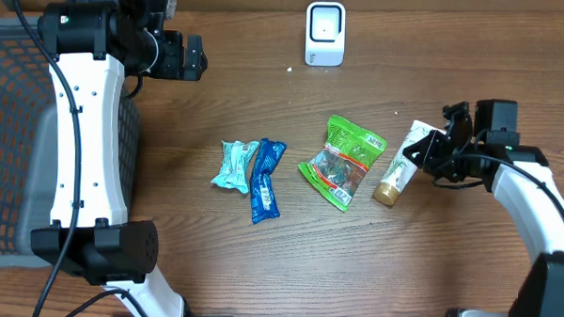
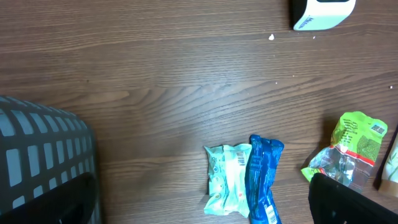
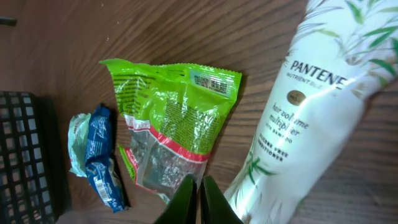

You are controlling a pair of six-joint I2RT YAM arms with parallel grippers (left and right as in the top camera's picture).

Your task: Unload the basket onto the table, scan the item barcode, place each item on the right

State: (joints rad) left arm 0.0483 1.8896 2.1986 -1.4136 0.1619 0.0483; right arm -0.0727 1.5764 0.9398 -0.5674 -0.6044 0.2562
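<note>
A white barcode scanner (image 1: 325,33) stands at the table's far edge, and its base also shows in the left wrist view (image 2: 320,12). Mid-table lie a mint packet (image 1: 233,165), a blue packet (image 1: 265,180), a green snack bag (image 1: 343,163) and a white Pantene tube (image 1: 402,165). My right gripper (image 1: 423,151) hovers by the tube's upper end. In its wrist view the right gripper (image 3: 199,185) is shut with nothing between the fingers, the tube (image 3: 311,118) just to the right and the green bag (image 3: 171,118) to the left. My left gripper (image 1: 187,56) is open, far up left.
A dark mesh basket (image 1: 1,120) fills the left side, and its corner shows in both wrist views (image 2: 37,149) (image 3: 25,149). The left arm's white links run down the left of the table. Bare wood lies between the scanner and the items.
</note>
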